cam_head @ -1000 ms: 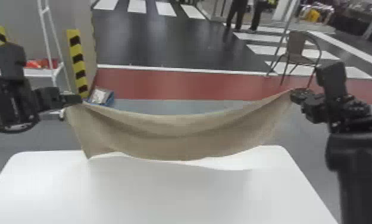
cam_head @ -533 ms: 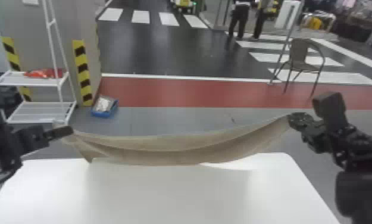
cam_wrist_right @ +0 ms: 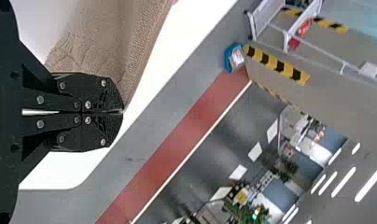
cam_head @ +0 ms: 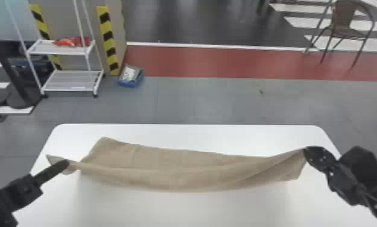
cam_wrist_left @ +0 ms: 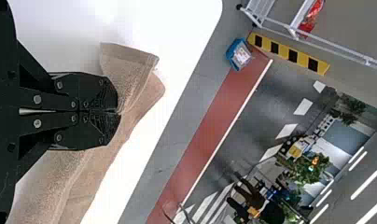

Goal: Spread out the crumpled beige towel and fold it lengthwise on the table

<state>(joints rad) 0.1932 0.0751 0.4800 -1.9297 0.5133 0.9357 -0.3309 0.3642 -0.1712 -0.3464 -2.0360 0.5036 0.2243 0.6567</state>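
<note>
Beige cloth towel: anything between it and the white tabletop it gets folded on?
Nothing visible. The beige cloth towel stretches between the left gripper and right gripper, over the smooth white table. The white two-shelf rack stands on the floor beyond it, out of the way.

Off to the left in the head view, we see a white rack (cam_head: 58,53) with two shelves, a red packet (cam_head: 73,41) lying on the upper one. Behind it we have a grey wall (cam_head: 68,18) with yellow-and-black striped strips (cam_head: 108,36). Just beside the rack, a blue tray (cam_head: 131,83) with pale contents sits on the floor (cam_head: 211,99). Beyond runs a red band (cam_head: 226,62), edged by a white line (cam_head: 196,45). To the right we find a brown chair (cam_head: 343,15), and in the left wrist view, green plants (cam_wrist_left: 317,170).
</note>
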